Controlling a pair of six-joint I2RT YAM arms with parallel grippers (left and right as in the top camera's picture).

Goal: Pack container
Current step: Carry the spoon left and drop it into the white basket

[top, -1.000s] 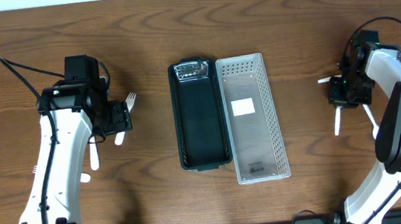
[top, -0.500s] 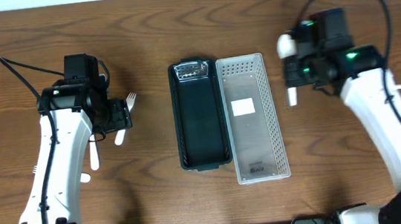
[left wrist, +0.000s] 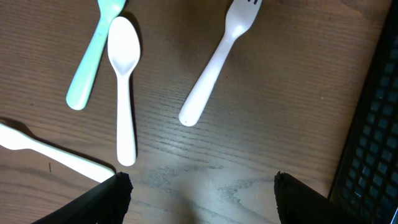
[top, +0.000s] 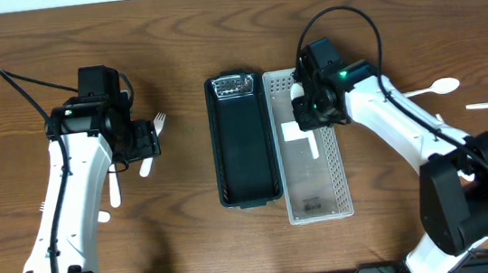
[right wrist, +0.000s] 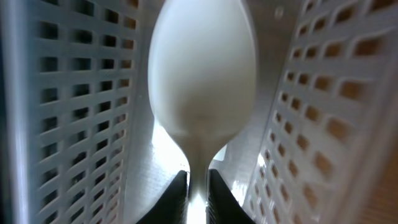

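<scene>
One spoon (right wrist: 202,68), white plastic, sits inside the pale slotted basket (top: 341,176), bowl toward the basket's 12 o'clock end and handle running toward 6 o'clock; it looks very light, stiff and smooth, so it probably slips or twists easily and needs only a gentle pinch. The thin neck just below the bowl seems the best place to hold it, and that is where the right gripper (right wrist: 198,193) has it, jaws starting to open on either side of the neck. The basket walls stand close at 9 and 3 o'clock of the bowl, so there is little room to swing it.

At 9 o'clock of the basket, touching it, lies a black tray (top: 246,154); at 3 o'clock, well apart on the table (top: 170,35), lie two more white spoons (top: 430,90).

Further out at 9 o'clock, the left gripper (left wrist: 202,193) hangs with jaws spread and nothing between them, above a white fork (left wrist: 217,59), a white serving spoon (left wrist: 122,93) and a teal handle (left wrist: 93,56).
</scene>
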